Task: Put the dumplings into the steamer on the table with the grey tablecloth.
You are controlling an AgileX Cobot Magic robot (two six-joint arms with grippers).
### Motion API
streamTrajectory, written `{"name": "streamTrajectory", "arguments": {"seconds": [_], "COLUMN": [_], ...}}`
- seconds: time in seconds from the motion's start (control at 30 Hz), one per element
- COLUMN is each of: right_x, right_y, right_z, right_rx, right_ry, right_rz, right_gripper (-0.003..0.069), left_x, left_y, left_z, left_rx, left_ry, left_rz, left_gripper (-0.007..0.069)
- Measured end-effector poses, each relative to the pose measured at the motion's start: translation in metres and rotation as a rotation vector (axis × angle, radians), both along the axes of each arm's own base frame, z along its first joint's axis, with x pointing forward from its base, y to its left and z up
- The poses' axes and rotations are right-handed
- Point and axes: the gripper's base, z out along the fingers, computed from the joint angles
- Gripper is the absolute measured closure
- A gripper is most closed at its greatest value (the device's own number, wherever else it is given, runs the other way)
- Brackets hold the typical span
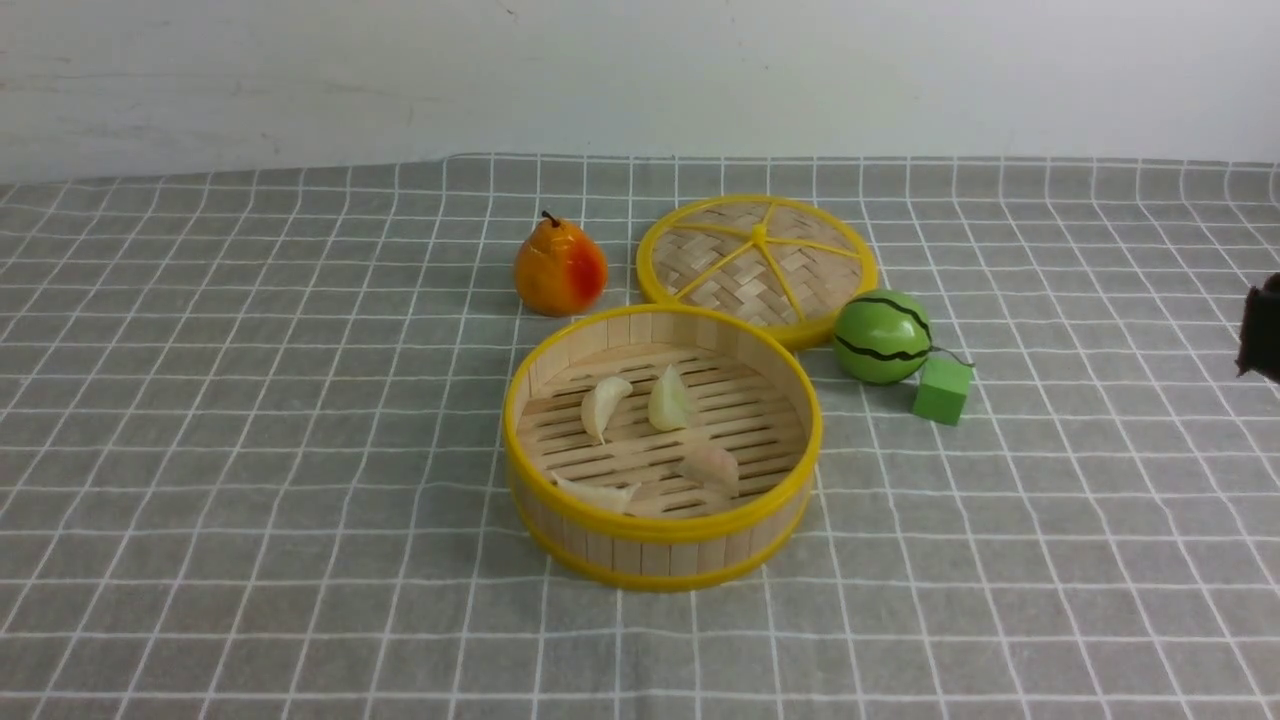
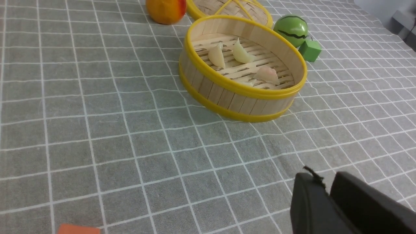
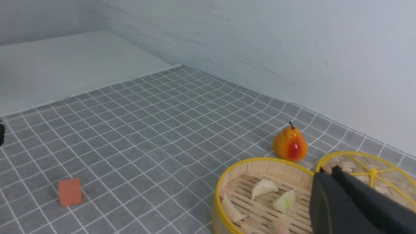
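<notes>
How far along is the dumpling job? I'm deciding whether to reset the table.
Done: all four dumplings lie inside the steamer, and none show on the grey cloth. In hand: nothing; the right gripper is shut and empty, off to the side. Left: nothing visible; the lid sits behind.

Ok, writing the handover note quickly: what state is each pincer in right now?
Left pincer: nearly closed, a slim gap between the fingers, holding nothing.
Right pincer: closed, holding nothing.
</notes>
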Motion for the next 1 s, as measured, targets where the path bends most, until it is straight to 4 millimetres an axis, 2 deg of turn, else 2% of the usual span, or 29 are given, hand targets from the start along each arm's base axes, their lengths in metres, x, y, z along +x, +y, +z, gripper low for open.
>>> {"name": "streamTrajectory", "arguments": {"seconds": [0.13,0.23,0.33,0.37,0.47,0.57,0.63,0.67,0.77,0.87,0.9,1.0], "right_x": [0.000,-0.003,-0.009,-0.009,-0.016,-0.021,-0.022,-0.024,-0.029,-0.030,-0.030,-0.031], "right_y": [-0.001,-0.012,-0.030,-0.031,-0.048,-0.061,-0.065,-0.071,-0.076,-0.077,-0.077,-0.077], "right_z": [-0.008,-0.029,-0.061,-0.064,-0.105,-0.142,-0.153,-0.171,-0.195,-0.209,-0.220,-0.225], "right_rx": [0.058,0.118,0.165,0.165,0.159,0.156,0.160,0.169,0.168,0.160,0.152,0.136], "right_ry": [0.007,-0.043,-0.098,-0.101,-0.104,-0.031,0.007,0.076,0.140,0.157,0.186,0.227], "right_rz": [-0.016,-0.097,-0.230,-0.240,-0.408,-0.582,-0.637,-0.732,-0.824,-0.839,-0.843,-0.849], "right_gripper": [0.0671,0.0671,0.0670,0.0670,0.0670,0.0670,0.0670,0.0670,0.0670,0.0670,0.0670,0.0670], "left_x": [0.000,0.000,0.000,0.000,0.000,0.000,0.000,0.000,0.000,0.000,0.000,0.000], "left_y": [0.000,0.000,0.000,0.000,0.000,0.000,0.000,0.000,0.000,0.000,0.000,0.000], "left_z": [0.000,0.000,0.000,0.000,0.000,0.000,0.000,0.000,0.000,0.000,0.000,0.000], "left_rx": [0.001,0.001,0.001,0.001,0.001,0.001,0.001,0.001,0.001,0.001,0.002,0.002], "left_ry": [0.000,0.000,0.000,0.000,0.000,0.000,0.000,0.000,0.000,0.000,0.001,0.002], "left_rz": [0.000,0.000,0.000,0.000,0.000,0.000,0.000,0.000,0.000,0.000,0.000,0.000], "left_gripper": [0.0526,0.0522,0.0516,0.0516,0.0515,0.0514,0.0513,0.0512,0.0512,0.0512,0.0512,0.0510]}}
